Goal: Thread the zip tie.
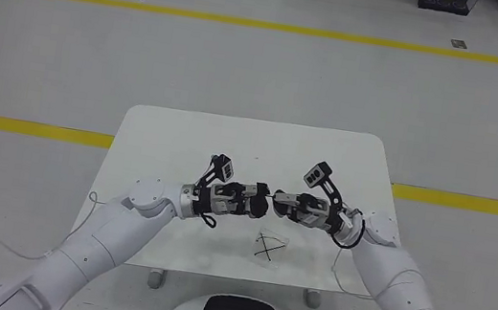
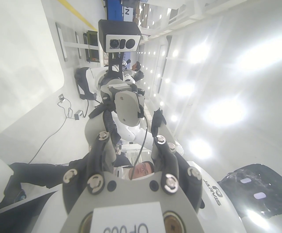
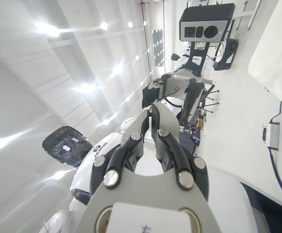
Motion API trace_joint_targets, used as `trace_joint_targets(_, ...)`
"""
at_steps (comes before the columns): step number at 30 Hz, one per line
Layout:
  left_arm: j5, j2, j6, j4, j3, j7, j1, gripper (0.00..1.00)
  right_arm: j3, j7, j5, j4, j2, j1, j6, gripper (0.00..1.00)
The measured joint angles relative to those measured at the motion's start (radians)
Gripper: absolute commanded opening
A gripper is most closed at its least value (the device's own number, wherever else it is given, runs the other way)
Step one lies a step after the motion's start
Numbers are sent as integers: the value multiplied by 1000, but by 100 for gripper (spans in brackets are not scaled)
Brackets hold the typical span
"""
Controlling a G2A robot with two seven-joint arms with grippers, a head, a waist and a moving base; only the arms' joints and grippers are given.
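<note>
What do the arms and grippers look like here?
Glossy white rounded shells on left arm and right arm. Grey bodies on left gripper and right gripper, each with a white label, black linkage fingers, silver pins, dark ribbed pads. A black camera on a stalk tops each wrist, black cable looping beside.

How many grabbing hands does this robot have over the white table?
2. The left gripper and the right gripper hang tip to tip above the middle of the table. The robot has just two arms, so none should be hidden.
</note>
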Motion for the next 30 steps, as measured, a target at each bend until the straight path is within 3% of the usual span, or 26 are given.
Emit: trace_joint_targets(30, 20, -7, 21, 8, -12, -10, 2, 13, 24, -9, -86, 2, 12, 6, 48, 0)
